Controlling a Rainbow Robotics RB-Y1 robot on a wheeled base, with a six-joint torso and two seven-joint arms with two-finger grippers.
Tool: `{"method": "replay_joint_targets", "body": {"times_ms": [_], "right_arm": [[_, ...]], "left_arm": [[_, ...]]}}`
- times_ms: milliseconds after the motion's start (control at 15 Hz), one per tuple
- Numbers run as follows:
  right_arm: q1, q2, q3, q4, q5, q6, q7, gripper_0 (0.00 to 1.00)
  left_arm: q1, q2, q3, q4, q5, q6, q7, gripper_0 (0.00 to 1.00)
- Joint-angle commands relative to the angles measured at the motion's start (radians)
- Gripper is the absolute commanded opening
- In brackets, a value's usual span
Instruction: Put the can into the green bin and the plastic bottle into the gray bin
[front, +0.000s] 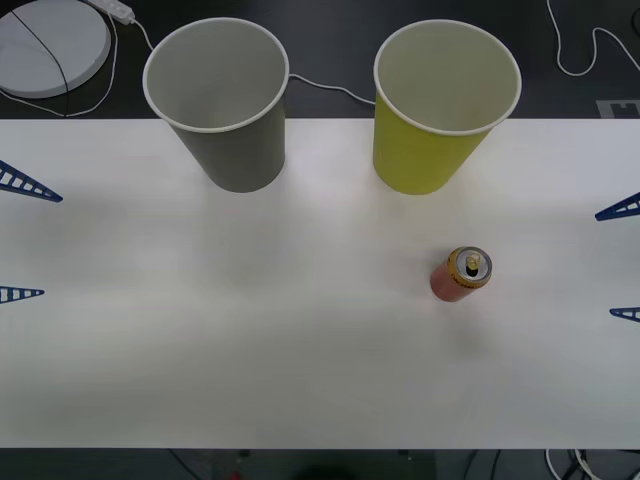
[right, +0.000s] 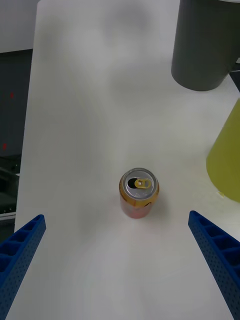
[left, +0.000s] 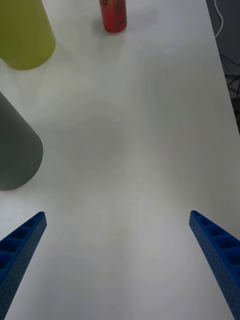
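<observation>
Blue ribbed fingertips are what sit closest to the lens on both wrist cams, splayed wide at the corners with nothing between them. So the right gripper (right: 120, 250) is fully open and empty, and so is the left gripper (left: 117, 250). From the front view both arms hang back at the table's side edges, left one at the left, right one at the right.

Right in front of the right gripper stands the can (front: 462, 275), upright, tab on top, alone on the table (front: 300, 350). It's in front of the green bin (front: 445, 105), near but clearly apart from it. Beside that one, toward the robot's left, is the gray bin (front: 220, 100). Both bins look empty from above. I can't spot a plastic bottle anywhere on the table, so that half of the job has nothing to work with as far as I can see.

What could go sideways, I reckon: the can is small and probably light, so if one finger touches before the other it could tip or skate away on that smooth top. It's also a round thing, so an off-centre pinch might squirt it out. And the bins look like big paper cups, so a wrist clipping the rim on the way over could knock one down.

Surface is a plain white tabletop, matte and bare. Behind it the floor is dark, with white cables (front: 320, 85) trailing around and a round white disc (front: 50, 45) at the back left.
</observation>
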Motion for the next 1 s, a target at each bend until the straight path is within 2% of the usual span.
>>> {"method": "replay_joint_targets", "body": {"times_ms": [67, 400, 1000], "right_arm": [[0.039, 0.002, -0.002, 0.024, -0.009, 0.029, 0.058, 1.0], [0.163, 0.003, 0.027, 0.083, -0.092, 0.159, 0.219, 1.0], [0.281, 0.003, 0.24, 0.192, -0.34, 0.422, 0.32, 1.0]], "left_arm": [[0.0, 0.0, 0.0, 0.0, 0.0, 0.0, 0.0, 1.0], [0.0, 0.0, 0.0, 0.0, 0.0, 0.0, 0.0, 1.0], [0.0, 0.0, 0.0, 0.0, 0.0, 0.0, 0.0, 1.0]]}}
